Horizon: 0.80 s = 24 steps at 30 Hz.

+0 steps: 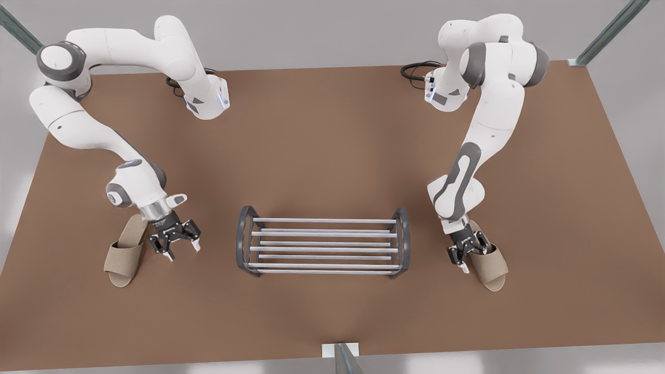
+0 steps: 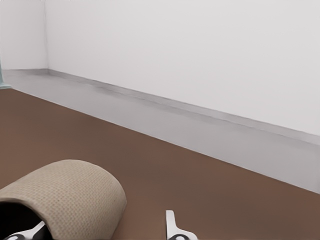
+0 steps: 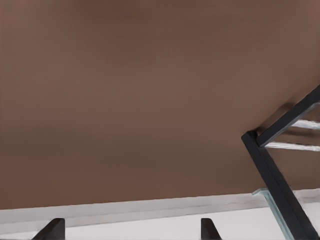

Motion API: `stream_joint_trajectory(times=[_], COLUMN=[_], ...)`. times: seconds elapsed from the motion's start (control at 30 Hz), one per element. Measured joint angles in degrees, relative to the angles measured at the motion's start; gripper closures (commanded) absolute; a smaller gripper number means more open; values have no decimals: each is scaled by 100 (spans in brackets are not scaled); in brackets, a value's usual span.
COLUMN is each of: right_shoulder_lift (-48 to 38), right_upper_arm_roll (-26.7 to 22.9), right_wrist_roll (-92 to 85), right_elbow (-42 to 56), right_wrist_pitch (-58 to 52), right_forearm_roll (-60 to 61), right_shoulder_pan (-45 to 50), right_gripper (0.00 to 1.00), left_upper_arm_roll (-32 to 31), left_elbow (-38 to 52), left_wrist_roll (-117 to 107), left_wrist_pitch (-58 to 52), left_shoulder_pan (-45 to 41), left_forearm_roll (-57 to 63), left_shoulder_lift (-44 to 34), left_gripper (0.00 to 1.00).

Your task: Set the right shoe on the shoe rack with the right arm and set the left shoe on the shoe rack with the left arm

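The brown surface (image 1: 332, 156) I work on is matte and plain, spreading wide to every side. Beyond its edges lies a pale grey floor (image 1: 311, 31), and in my left wrist view that floor (image 2: 200, 135) runs up to a white wall (image 2: 200, 55) with a low skirting strip along its foot. Black cables (image 1: 415, 70) coil on the surface near its far edge. Greenish metal struts (image 1: 613, 28) slant in at the far corners, and another strut (image 1: 343, 358) stands at the middle of the near edge.
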Motion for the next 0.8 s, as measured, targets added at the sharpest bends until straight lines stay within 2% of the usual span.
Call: stream_joint_trajectory(times=[0.27, 0.33, 0.37, 0.47, 0.53, 0.57, 0.8], right_shoulder_lift=[3, 1, -2, 11, 21, 23, 55], right_upper_arm_roll=[154, 234, 290, 389, 401, 401, 370], right_wrist_roll=[-197, -102, -46, 128, 261, 323, 922], right_elbow=[-712, -954, -1049, -1321, -1513, -1576, -1967], right_wrist_pitch=[-695, -996, -1150, -1547, -1723, -1779, -1924], right_forearm_roll=[-682, -980, -1120, -1581, -1783, -1846, -2666], right_shoulder_pan=[-133, -178, -220, -546, -923, -1117, -2111], right_gripper=[0, 0, 0, 0, 0, 0, 0], left_upper_arm_roll=[7, 9, 11, 12, 9, 7, -2], left_elbow=[199, 198, 196, 193, 193, 193, 194], left_wrist_roll=[0, 0, 0, 0, 0, 0, 0], left_wrist_pitch=[-34, -37, -39, -39, -38, -37, 100], left_shoulder_pan=[76, 73, 73, 73, 72, 68, 52], left_forearm_roll=[191, 200, 202, 205, 206, 201, 146], left_shoulder_lift=[124, 121, 119, 117, 110, 102, -154], left_gripper=[0, 23, 26, 50, 55, 64, 75])
